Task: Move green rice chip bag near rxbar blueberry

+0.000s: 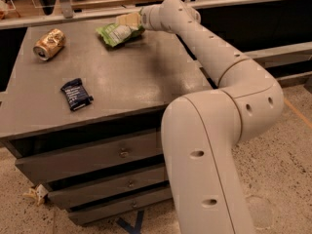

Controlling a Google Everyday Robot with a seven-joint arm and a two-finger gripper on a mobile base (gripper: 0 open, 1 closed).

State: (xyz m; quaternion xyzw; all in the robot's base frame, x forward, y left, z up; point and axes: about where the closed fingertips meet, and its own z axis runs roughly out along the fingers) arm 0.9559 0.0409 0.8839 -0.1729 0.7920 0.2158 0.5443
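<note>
The green rice chip bag (116,33) lies crinkled at the far middle of the dark cabinet top (131,77). My gripper (128,20) sits at the bag's upper right end, over or against it, at the end of the arm reaching in from the right. The rxbar blueberry (76,94) is a small dark navy wrapper lying flat near the front left of the top, well apart from the bag.
A dented gold can (49,44) lies on its side at the far left of the top. My arm's large white links (219,130) stand at the cabinet's right side. Drawers (97,155) face front, and a rail (73,18) runs behind.
</note>
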